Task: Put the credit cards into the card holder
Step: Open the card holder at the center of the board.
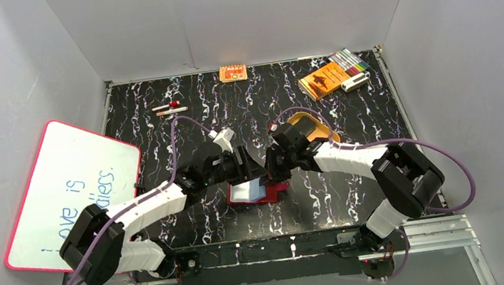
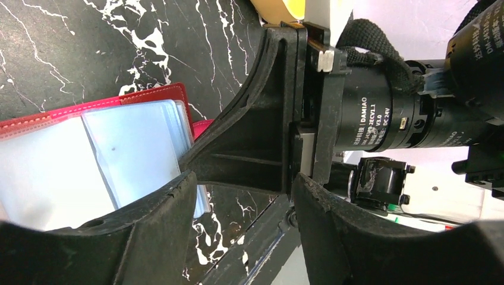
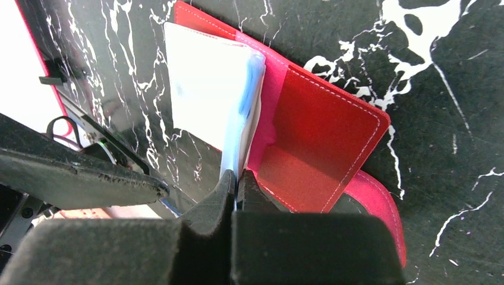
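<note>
Right pincer [image 3: 238,181] first: clamped fully shut on the edge of one clear sleeve [image 3: 205,83], held up off the stack close to the fold of the holder [image 3: 321,130]. Left pincer [image 2: 245,178] next: jaws apart, nothing visible between them, hanging just left of the holder's fold and facing the right pincer's fingers at close range. Holder open and flat on the counter [image 1: 148,133], between the two arms and toward the near edge; long axis left to right, pale sleeves on its left half, bare red cover on its right half. One dark card to be made out in the tray: none in either pincer, none beside the holder, others possibly hidden under the arms. Probably hinges on the pinched sleeve's mouth: best gaping toward the holder's left side, with the left pincer nearer there and free to feed a card in edge-on along the long axis; direction of that mouth impossible to tell from here. In the way: the right pincer's own fingers, standing over the fold with little room to spare. Tray [image 1: 319,124] just beyond the holder, partly under the right arm. Box [image 1: 232,72], booklet [image 1: 323,79] and markers [image 1: 349,60] well beyond the holder at the far edge. Whiteboard [image 1: 61,186] well left of the holder. None of these likely to interfere.
</note>
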Robot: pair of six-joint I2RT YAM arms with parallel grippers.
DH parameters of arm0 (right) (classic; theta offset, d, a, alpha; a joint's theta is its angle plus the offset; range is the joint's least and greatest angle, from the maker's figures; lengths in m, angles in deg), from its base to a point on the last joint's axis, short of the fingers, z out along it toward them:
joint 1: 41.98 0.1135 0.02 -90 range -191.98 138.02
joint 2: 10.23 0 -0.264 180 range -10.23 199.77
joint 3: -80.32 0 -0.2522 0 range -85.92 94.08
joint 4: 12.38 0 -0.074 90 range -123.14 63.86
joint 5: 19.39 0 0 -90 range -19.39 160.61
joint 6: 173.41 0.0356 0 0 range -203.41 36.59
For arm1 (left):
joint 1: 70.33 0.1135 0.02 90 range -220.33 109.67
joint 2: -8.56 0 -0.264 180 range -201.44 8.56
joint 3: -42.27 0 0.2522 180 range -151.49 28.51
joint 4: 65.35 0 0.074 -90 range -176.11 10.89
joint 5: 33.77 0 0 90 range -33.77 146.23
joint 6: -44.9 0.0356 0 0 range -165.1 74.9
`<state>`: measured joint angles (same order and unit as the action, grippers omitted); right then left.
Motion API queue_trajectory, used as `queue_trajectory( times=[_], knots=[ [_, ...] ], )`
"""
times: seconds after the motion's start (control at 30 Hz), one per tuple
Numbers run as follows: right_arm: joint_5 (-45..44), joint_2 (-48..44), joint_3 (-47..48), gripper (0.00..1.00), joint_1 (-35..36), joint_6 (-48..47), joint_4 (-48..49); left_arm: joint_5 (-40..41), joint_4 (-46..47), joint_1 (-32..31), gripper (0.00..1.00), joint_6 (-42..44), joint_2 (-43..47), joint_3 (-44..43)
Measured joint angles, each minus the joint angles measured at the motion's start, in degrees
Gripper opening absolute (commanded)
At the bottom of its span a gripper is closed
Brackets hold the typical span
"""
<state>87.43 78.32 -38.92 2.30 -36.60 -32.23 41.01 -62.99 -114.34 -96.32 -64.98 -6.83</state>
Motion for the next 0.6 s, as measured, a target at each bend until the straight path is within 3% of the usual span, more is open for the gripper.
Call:
queue_trajectory(
  times=[0.33, 0.6],
  knots=[
    [0.0, 0.0, 0.0, 0.00, -0.1, 1.6, -0.5, 1.4, -1.1, 0.0, 0.61, 2.4, -0.1, -0.2],
    [0.5, -1.2, 0.0, 0.00, -0.1, 3.0, 0.0, 5.4, -7.7, 0.0, 0.66, 5.2, 1.0, 1.1]
  ],
)
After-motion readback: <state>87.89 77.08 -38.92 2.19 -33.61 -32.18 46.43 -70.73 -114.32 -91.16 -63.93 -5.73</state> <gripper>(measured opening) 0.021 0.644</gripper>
